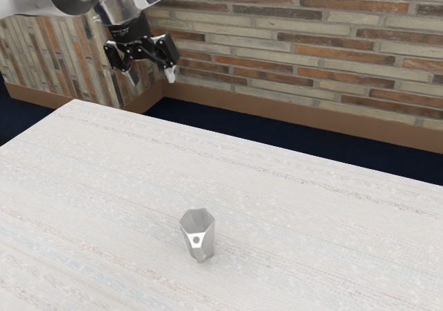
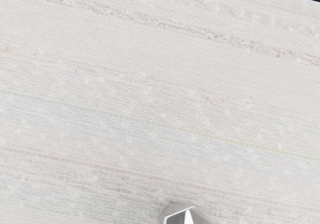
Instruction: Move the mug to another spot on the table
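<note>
Nearest the exterior camera, a silver-grey faceted metal mug (image 1: 197, 236) (image 2: 182, 216) stands upright on the pale wood-grain table (image 1: 311, 207), well apart from the arm. The black two-finger gripper (image 1: 147, 67) hangs high above the table's far corner, jaws released, grasping nothing. A brick wall (image 1: 311, 41) stands behind.

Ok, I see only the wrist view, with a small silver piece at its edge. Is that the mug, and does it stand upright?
Observer: Yes, that is the mug. It stands upright on the table, alone.
Operator: Is the gripper close to it?
Observer: No. The gripper hangs high over the table, at the exterior view's upper left, well apart from the mug.
Operator: Open or shut?
Observer: Open, with nothing between its fingers.
</note>
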`<state>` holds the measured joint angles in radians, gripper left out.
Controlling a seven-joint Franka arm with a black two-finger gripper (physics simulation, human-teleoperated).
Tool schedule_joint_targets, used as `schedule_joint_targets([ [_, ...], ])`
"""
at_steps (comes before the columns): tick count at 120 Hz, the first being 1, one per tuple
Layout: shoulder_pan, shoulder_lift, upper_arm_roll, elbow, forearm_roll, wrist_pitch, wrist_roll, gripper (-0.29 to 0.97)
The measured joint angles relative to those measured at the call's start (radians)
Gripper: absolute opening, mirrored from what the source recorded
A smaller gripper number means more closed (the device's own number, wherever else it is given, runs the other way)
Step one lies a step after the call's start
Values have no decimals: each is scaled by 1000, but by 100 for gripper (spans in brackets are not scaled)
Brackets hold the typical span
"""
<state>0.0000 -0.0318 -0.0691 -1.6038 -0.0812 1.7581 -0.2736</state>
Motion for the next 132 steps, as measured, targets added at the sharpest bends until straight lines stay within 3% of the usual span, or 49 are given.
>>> schedule_joint_targets([
  [20,10,-66,27,-66,17,-37,101,66],
  [34,-86,-223,14,-327,1,-14,117,66],
  [54,-110,-344,-85,-619,-73,89,76,66],
  [95,-130,-186,-136,-731,-225,277,-46,66],
  [132,-135,-6,-102,-730,-255,419,-169,66],
])
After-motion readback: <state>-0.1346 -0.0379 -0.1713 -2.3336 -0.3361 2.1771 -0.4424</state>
